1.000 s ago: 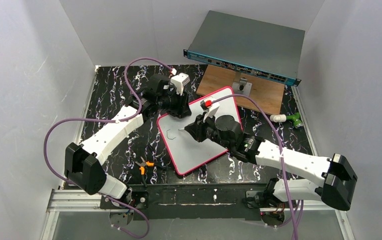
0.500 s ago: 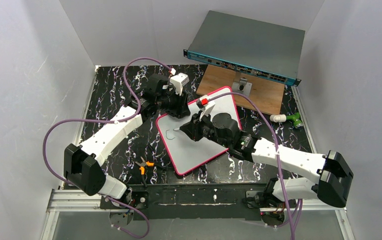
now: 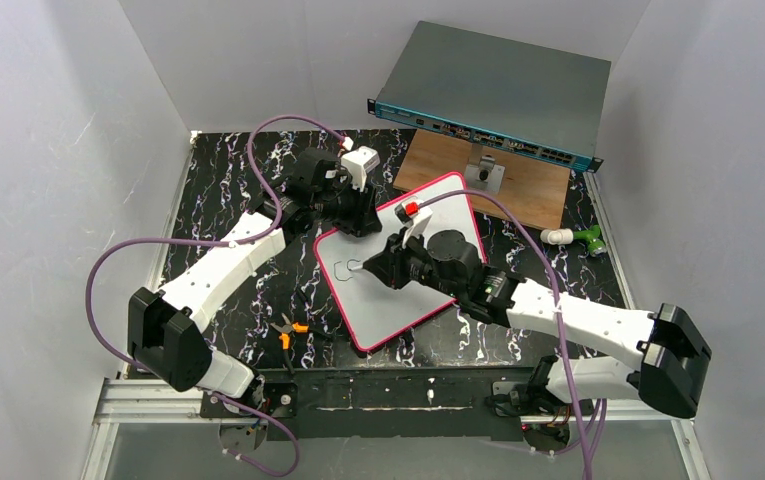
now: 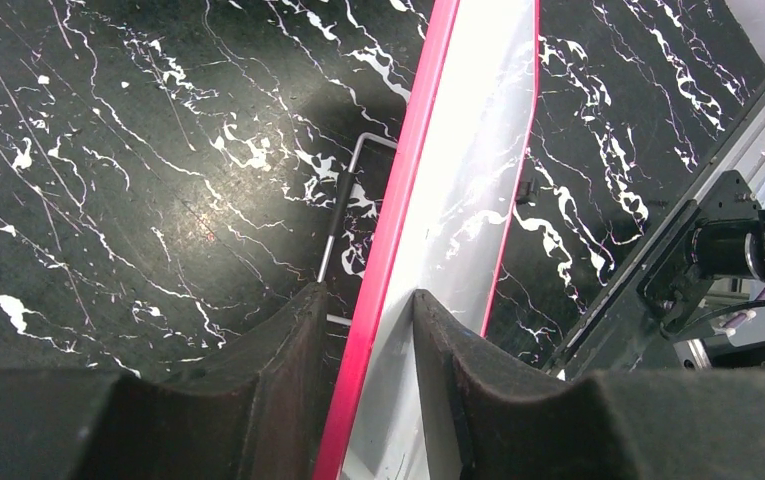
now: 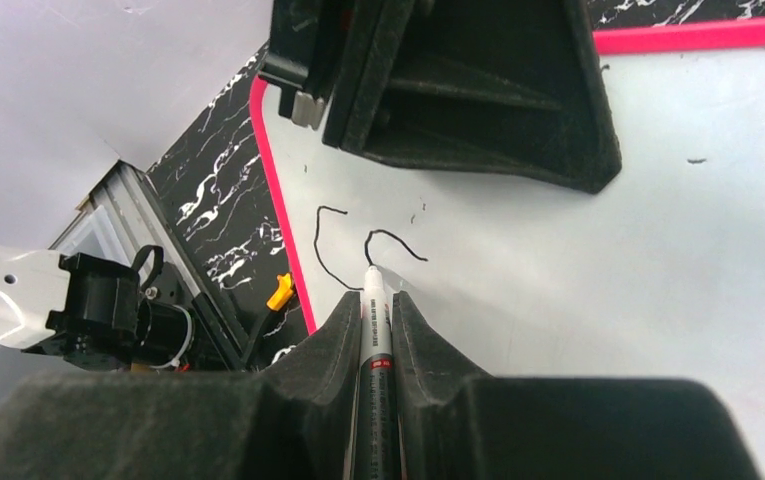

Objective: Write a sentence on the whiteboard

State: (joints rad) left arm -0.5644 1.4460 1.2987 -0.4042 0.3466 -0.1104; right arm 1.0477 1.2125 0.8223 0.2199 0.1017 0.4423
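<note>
From above, we see the whiteboard [image 3: 383, 305] held slantwise above the black marbled table [image 3: 218, 200], just in front of the network switch [image 3: 498, 85]. The left gripper [image 3: 362, 214] sits at the board's far-left edge. The right gripper [image 3: 370, 264] hovers over the upper left of the white face, where the sentence [image 3: 342, 268] amounts to only a first curved stroke or two.

In the left wrist view, the two fingers are closed onto the pink-red frame, one on each side of the rim, pinning the board. We judge the board thin, stiff and light, with a slick face. It would likely tip under pen pressure, so this grip on the frame, clear of the writing area, looks like the right place to hold it.

In the right wrist view, the fingers are pinched shut around a marker [image 5: 376, 345], held low on its barrel with the tip touching the board. A "c" is drawn and a second letter is part-formed at the tip. The smooth barrel could slip or twist, so we think a light, steady downward pressure is called for.
</note>
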